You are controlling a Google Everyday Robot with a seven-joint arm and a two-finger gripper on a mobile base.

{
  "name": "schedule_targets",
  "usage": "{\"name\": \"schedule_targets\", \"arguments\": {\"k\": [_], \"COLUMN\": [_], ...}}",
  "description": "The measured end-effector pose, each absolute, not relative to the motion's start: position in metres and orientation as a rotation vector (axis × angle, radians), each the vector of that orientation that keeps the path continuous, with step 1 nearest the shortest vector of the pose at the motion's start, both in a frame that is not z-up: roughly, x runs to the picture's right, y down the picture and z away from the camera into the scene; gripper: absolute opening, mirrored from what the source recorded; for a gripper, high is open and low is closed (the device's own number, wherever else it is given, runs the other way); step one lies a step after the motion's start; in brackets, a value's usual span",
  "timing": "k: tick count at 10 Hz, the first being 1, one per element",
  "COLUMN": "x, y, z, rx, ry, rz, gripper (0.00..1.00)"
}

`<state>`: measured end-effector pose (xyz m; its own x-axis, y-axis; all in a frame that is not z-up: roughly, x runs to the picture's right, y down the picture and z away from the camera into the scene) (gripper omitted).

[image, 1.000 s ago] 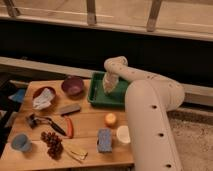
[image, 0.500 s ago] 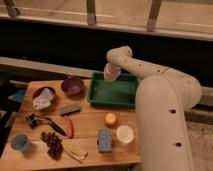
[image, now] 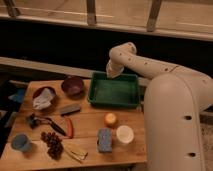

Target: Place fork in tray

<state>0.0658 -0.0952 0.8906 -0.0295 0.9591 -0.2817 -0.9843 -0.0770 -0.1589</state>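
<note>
The pincer [image: 111, 71] is hanging at the end of the white arm [image: 150, 67], above the far left corner of the green tray [image: 114, 90]; whether it is gripping anything cannot be determined, because its tip is shut and could be holding only something thin. The fork cannot be identified anywhere in this view, neither at the pincer nor inside the tray, whose visible floor is showing plain green. The tray is sitting on the wooden desk [image: 87, 122] at its far right side, with its long side running across the view. Just to the left of the tray, a round purple bowl [image: 73, 85] is standing, and beside that a second bowl holding a crumpled white cloth [image: 43, 98] is resting. A grey rectangular block [image: 69, 108] is lying in front of the purple bowl. Nearer the front, a black-handled tool [image: 46, 123] and a red utensil [image: 69, 127] are lying side by side, with a bunch of dark grapes [image: 52, 143] below them. A blue cup [image: 20, 142] is standing at the front left corner. An orange fruit [image: 110, 119], a blue sponge [image: 104, 140] and a white cup [image: 124, 134] are grouped at the front, below the tray, and a yellowish flat piece [image: 76, 151] is lying to the left of the sponge.
</note>
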Motion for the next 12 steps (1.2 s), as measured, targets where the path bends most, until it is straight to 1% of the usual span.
{"name": "schedule_targets", "arguments": {"k": [4, 6, 8, 12], "x": [0.079, 0.081, 0.08, 0.084], "y": [-0.115, -0.116, -0.11, -0.083], "z": [0.871, 0.871, 0.875, 0.892], "rx": [-0.254, -0.229, -0.239, -0.311], "ry": [0.078, 0.101, 0.128, 0.219], "rz": [1.62, 1.613, 1.61, 1.601], "gripper": [0.0, 0.0, 0.0, 0.0]}}
